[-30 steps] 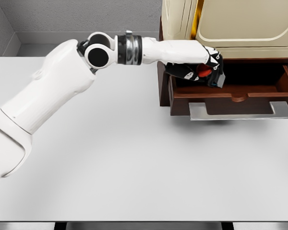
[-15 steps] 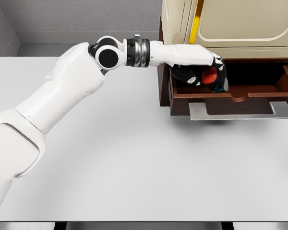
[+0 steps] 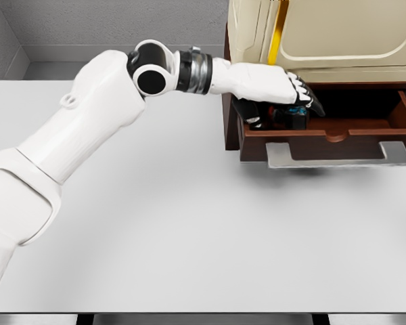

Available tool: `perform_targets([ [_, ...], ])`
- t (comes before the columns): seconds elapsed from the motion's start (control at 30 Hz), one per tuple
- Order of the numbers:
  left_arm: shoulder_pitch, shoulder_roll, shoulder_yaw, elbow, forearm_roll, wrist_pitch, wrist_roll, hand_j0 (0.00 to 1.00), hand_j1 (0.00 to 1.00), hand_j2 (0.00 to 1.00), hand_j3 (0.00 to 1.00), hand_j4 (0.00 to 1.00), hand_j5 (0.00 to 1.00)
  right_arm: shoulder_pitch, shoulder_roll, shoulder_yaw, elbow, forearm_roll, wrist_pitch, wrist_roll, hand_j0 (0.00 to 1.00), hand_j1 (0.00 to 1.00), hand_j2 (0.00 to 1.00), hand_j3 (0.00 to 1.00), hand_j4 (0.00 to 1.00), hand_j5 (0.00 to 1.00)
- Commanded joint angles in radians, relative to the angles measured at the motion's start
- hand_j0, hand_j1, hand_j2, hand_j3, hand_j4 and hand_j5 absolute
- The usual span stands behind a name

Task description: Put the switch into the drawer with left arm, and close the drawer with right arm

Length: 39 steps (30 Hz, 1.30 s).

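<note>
My white left hand (image 3: 284, 91) sits fingers loosely spread over the small dark switch (image 3: 294, 116) lying inside the open brown wooden drawer (image 3: 365, 128); drop looks done, closing with right arm remains.

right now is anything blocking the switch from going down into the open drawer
Nothing visible is. The left robot hand is already over the open drawer at its left end, and the switch sits low inside, just behind the front wall. The drawer space to its right looks bare. Whether the hand grips the switch cannot be told.
</note>
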<state>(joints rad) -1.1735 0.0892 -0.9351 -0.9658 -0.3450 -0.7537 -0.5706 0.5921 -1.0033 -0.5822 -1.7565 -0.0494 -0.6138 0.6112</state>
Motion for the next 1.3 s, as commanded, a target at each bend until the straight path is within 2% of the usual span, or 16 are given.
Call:
perform_targets([
  [0.0, 0.000, 0.003, 0.096, -0.083, 0.393, 0.143, -0.018, 1.00, 1.00, 1.00, 1.00, 1.00, 1.00, -0.002, -0.012, 0.004, -0.001, -0.007, 0.003, 0.000, 0.47, 0.47, 0.47, 0.47, 0.47, 0.47],
  [0.1, -0.018, 0.003, 0.124, -0.094, 0.436, 0.143, -0.018, 1.00, 1.00, 1.00, 1.00, 1.00, 1.00, -0.008, -0.038, 0.013, -0.001, -0.007, 0.003, 0.000, 0.44, 0.44, 0.44, 0.44, 0.44, 0.44],
  [0.3, -0.034, 0.007, 0.160, -0.120, 0.508, 0.143, -0.018, 1.00, 1.00, 1.00, 1.00, 1.00, 1.00, -0.014, -0.043, 0.033, -0.001, -0.007, 0.003, 0.000, 0.45, 0.45, 0.45, 0.45, 0.45, 0.45],
  [0.43, -0.031, 0.047, 0.160, -0.235, 0.531, 0.143, -0.017, 1.00, 1.00, 1.00, 1.00, 1.00, 1.00, -0.014, -0.043, 0.036, -0.001, -0.007, 0.003, 0.000, 0.46, 0.46, 0.46, 0.46, 0.46, 0.46],
  [0.6, -0.011, 0.138, 0.156, -0.332, 0.538, 0.143, -0.015, 1.00, 1.00, 1.00, 1.00, 1.00, 1.00, -0.014, -0.043, 0.036, -0.001, -0.007, 0.003, 0.000, 0.46, 0.46, 0.46, 0.46, 0.46, 0.46],
  [0.67, 0.026, 0.233, 0.156, -0.364, 0.549, 0.143, -0.014, 1.00, 1.00, 1.00, 1.00, 1.00, 1.00, -0.014, -0.043, 0.036, -0.001, -0.007, 0.003, 0.000, 0.46, 0.46, 0.46, 0.46, 0.46, 0.46],
  [0.7, 0.066, 0.299, 0.156, -0.424, 0.548, 0.143, -0.014, 1.00, 1.00, 1.00, 1.00, 1.00, 1.00, -0.014, -0.043, 0.035, -0.001, -0.007, 0.003, 0.000, 0.46, 0.46, 0.46, 0.46, 0.46, 0.46],
  [0.73, 0.104, 0.384, 0.159, -0.479, 0.548, 0.143, -0.014, 1.00, 1.00, 1.00, 1.00, 1.00, 1.00, -0.014, -0.043, 0.035, -0.001, -0.007, 0.003, 0.000, 0.46, 0.46, 0.46, 0.46, 0.46, 0.46],
  [0.77, 0.141, 0.487, 0.159, -0.501, 0.548, 0.143, -0.014, 1.00, 1.00, 1.00, 1.00, 1.00, 1.00, -0.015, -0.043, 0.036, -0.001, -0.007, 0.003, 0.000, 0.46, 0.46, 0.46, 0.46, 0.46, 0.46],
  [0.9, 0.348, 0.667, 0.156, -0.488, 0.534, 0.143, -0.028, 1.00, 1.00, 1.00, 1.00, 1.00, 1.00, -0.026, -0.050, 0.053, -0.001, -0.007, 0.003, 0.000, 0.46, 0.46, 0.46, 0.46, 0.46, 0.46],
  [0.93, 0.399, 0.669, 0.151, -0.490, 0.526, 0.143, -0.028, 1.00, 1.00, 1.00, 1.00, 1.00, 1.00, -0.044, -0.064, 0.070, -0.001, -0.007, 0.003, 0.000, 0.46, 0.46, 0.46, 0.46, 0.46, 0.46],
  [1.0, 0.408, 0.685, 0.151, -0.490, 0.511, 0.143, -0.028, 1.00, 1.00, 1.00, 1.00, 1.00, 1.00, -0.090, -0.066, 0.116, -0.001, -0.006, 0.003, 0.000, 0.46, 0.46, 0.46, 0.46, 0.46, 0.46],
  [1.07, 0.406, 0.689, 0.153, -0.499, 0.451, 0.143, -0.028, 1.00, 1.00, 1.00, 1.00, 1.00, 1.00, -0.124, -0.098, 0.147, -0.001, -0.006, 0.003, 0.000, 0.46, 0.46, 0.46, 0.46, 0.46, 0.46],
  [1.2, 0.400, 0.685, 0.164, -0.504, 0.429, 0.143, -0.028, 1.00, 1.00, 1.00, 1.00, 1.00, 1.00, -0.184, -0.103, 0.186, 0.000, -0.006, 0.003, 0.000, 0.46, 0.46, 0.46, 0.46, 0.46, 0.46],
  [1.27, 0.402, 0.666, 0.188, -0.505, 0.396, 0.143, -0.028, 1.00, 1.00, 1.00, 1.00, 1.00, 1.00, -0.264, -0.112, 0.274, 0.000, -0.006, 0.003, 0.000, 0.46, 0.46, 0.46, 0.46, 0.46, 0.46],
])
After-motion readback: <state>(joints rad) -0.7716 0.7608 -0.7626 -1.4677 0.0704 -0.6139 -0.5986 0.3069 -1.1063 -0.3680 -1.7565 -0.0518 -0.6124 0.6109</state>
